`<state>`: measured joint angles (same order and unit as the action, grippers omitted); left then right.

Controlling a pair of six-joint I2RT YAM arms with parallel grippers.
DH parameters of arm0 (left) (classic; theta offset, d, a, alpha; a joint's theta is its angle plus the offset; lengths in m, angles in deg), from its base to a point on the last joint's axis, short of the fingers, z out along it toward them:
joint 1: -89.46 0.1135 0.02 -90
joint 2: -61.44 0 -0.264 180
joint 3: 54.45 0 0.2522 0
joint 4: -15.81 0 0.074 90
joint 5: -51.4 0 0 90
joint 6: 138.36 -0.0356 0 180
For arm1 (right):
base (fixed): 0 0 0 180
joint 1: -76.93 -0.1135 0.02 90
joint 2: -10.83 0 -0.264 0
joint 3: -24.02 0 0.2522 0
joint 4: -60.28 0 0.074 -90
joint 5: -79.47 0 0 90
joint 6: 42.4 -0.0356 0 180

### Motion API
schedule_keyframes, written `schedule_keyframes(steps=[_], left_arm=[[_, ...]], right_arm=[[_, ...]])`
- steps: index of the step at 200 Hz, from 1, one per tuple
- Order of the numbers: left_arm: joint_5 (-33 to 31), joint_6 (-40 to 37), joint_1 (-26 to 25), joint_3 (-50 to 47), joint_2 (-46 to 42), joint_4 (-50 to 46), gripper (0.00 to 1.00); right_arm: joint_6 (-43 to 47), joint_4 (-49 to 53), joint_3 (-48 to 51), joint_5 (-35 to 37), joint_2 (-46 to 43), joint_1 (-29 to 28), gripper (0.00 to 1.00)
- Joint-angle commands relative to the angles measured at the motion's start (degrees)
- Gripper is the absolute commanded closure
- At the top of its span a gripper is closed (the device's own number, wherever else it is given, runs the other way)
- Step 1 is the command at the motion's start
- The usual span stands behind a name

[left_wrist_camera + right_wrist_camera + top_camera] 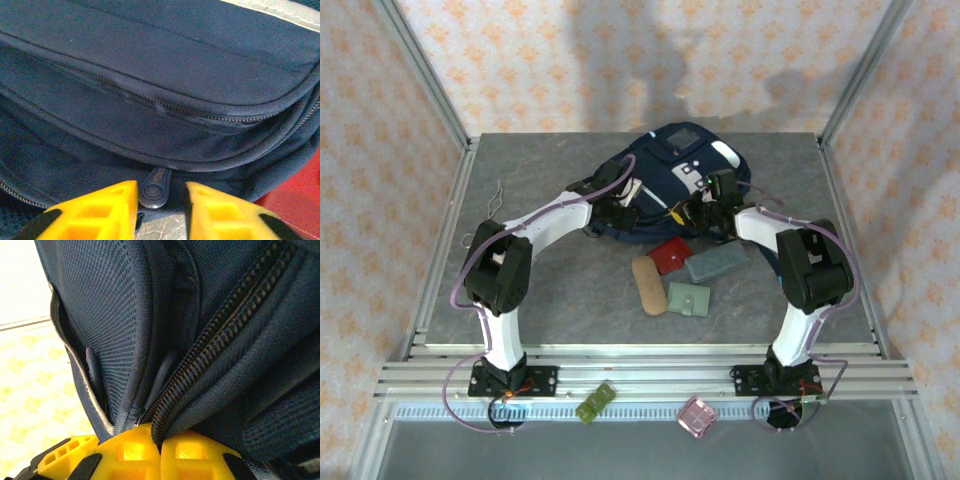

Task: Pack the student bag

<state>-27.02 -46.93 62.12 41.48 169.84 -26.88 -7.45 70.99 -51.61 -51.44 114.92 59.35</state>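
The student bag [670,170], navy with a grey-white stripe, lies at the back middle of the table. My left gripper [630,218] is at its near left edge. In the left wrist view its yellow fingers [107,210] stand apart on either side of a dark zipper pull [154,187] that hangs from the bag [150,75]; the gripper [161,192] is open, a gap still showing beside the pull. My right gripper [688,212] is at the bag's near right side. In the right wrist view it [160,437] is shut on the bag's zipper edge [200,370].
In front of the bag lie a red pouch [670,255], a grey-green pouch [715,263], a tan case [647,285] and a small green wallet [688,298]. The red pouch [295,200] shows beside my left fingers. A green object [595,402] and a pink one [696,415] sit on the front rail.
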Motion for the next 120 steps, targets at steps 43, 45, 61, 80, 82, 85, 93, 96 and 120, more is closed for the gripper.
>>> schedule_keyframes(steps=[43, 45, 61, 80, 82, 85, 93, 96, 120], left_arm=[[-0.63, -0.25, 0.71, 2.26, 3.08, 1.04, 0.77], [-0.71, -0.21, 0.77, 2.31, 3.12, 1.06, 0.78], [-1.29, -0.37, 0.88, 2.70, 3.29, 0.94, 0.83], [-1.55, -0.21, 1.06, 3.25, 3.49, 0.87, 0.89], [-1.62, -0.20, 1.05, 3.26, 3.55, 0.89, 0.89], [-1.70, -0.09, 1.08, 3.26, 3.53, 0.96, 0.89], [-1.75, 0.14, 1.22, 3.26, 3.39, 1.11, 0.93], [-1.73, 0.23, 1.27, 3.26, 3.25, 1.16, 0.94], [-2.54, 1.81, 1.87, 2.68, 2.18, 1.89, 1.00]], right_arm=[[-0.32, -4.95, -0.62, 3.11, -0.38, 0.39, 1.00], [-0.32, -4.95, -0.62, 3.11, -0.34, 0.43, 1.00], [-0.28, -4.95, -0.71, 3.07, -0.29, 0.40, 1.00], [-0.24, -4.86, -0.71, 3.11, -0.21, 0.36, 1.00], [-0.24, -4.86, -0.65, 3.16, -0.14, 0.36, 1.00], [-0.24, -4.86, -0.58, 3.12, -0.18, 0.36, 1.00], [-0.24, -4.86, -0.55, 3.15, -0.18, 0.40, 1.00], [-0.24, -4.88, -0.49, 3.14, -0.20, 0.39, 1.00], [-0.24, -4.86, -0.53, 3.22, -0.16, 0.38, 1.00]])
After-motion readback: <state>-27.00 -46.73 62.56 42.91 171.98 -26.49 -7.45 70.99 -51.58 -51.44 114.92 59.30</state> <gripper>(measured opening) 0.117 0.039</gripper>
